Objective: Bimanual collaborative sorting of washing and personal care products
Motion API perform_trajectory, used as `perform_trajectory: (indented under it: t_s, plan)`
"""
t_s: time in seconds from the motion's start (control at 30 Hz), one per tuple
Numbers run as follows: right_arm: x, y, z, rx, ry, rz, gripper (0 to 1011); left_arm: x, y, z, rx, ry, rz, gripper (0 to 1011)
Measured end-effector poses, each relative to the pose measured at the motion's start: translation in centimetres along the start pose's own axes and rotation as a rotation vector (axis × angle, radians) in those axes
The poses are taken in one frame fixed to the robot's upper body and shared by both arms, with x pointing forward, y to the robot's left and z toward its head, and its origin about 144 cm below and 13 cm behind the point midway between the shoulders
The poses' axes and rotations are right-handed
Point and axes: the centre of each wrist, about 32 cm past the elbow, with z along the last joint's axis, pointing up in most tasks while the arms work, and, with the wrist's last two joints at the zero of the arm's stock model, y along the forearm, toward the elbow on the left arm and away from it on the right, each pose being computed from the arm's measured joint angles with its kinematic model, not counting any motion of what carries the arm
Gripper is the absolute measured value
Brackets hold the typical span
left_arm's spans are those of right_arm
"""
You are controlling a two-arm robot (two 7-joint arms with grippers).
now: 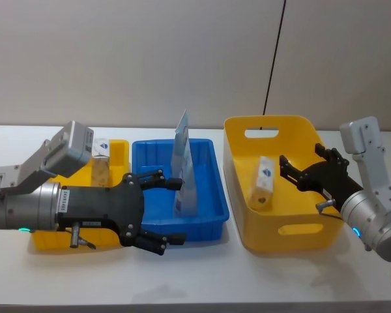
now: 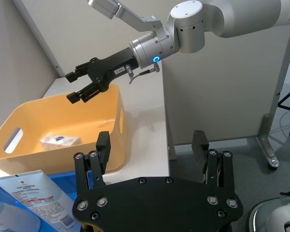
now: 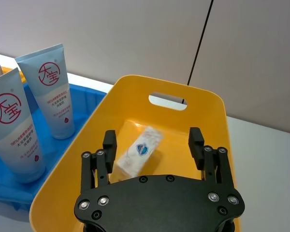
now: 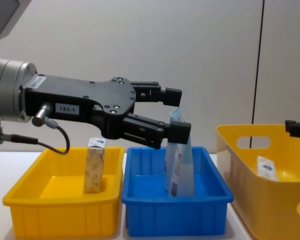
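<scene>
The left gripper (image 1: 180, 210) is shown nearest, fingers spread wide, reaching over the blue bin (image 1: 218, 190) from its eight o'clock side; two blue-and-white squeeze tubes are stood upright in that bin, just at the fingertips, and whether they are touched cannot be told. A beige pack (image 1: 101, 168) is stood in the small yellow bin (image 1: 52, 238) at nine o'clock of the blue bin. At three o'clock, the right gripper (image 1: 287, 173) is held spread above the large yellow bin (image 1: 293, 231), where a second pack (image 1: 264, 182) is laid flat on the bottom. The tubes are judged light, soft-walled and slick, easily tipped; a gentle hold across the flat faces, below the sealed top, is advised. The packs are judged light and squashable, best taken across the middle.
</scene>
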Motion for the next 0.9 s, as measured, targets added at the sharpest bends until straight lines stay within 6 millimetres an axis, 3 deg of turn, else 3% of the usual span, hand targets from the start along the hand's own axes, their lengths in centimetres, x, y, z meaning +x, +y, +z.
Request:
perform_trajectory:
  t_s: [0.17,0.9]
  plan:
    - [0.0,0.0,0.0,-0.001,-0.001,-0.002,1002,-0.2,0.0,-0.1,-0.005,0.005,0.006,1002]
    - [0.0,0.0,-0.1,-0.003,-0.001,-0.005,1003,-3.8,0.6,-0.7,-0.021,0.121,0.196,1002]
